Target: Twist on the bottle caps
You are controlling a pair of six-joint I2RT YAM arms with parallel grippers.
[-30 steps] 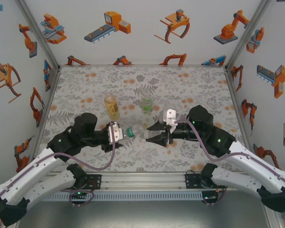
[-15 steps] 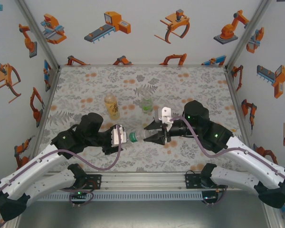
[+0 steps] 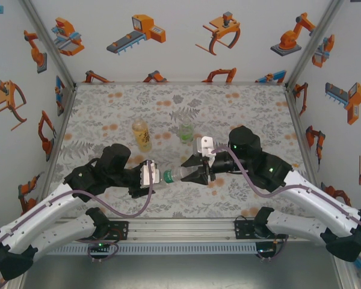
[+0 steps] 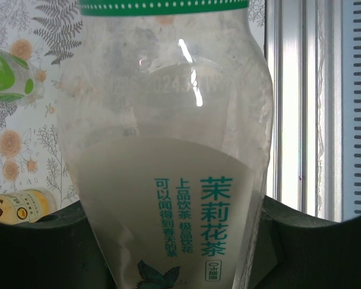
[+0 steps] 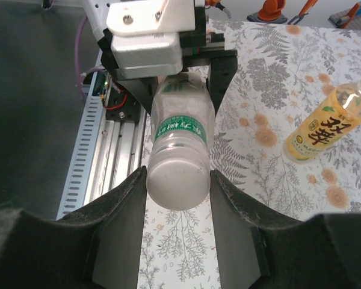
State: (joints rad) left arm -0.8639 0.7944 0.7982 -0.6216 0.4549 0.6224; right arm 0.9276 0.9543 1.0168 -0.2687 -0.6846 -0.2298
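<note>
So, clear bottle (image 3: pixel 175 174) hanging tilted close to near edge of table (image 3: pixel 108 102), about midway along. Your left gripper (image 3: pixel 157 176) clenched on body, right gripper (image 3: pixel 189 175) pinching white cap (image 5: pixel 177 180) at mouth, far as I can tell. Keep both wrists on one line, tiny back-turn first, then twist with light push. Crooked start = cross-thread, so don't rush.

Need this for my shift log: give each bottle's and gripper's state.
Clear bottle: tilted in the air, gripped at both ends.
Left gripper: shut on the clear bottle's lower body.
Right gripper: shut on its cap end.
Yellow bottle: standing upright, untouched.
Green bottle: standing upright, untouched.
</note>
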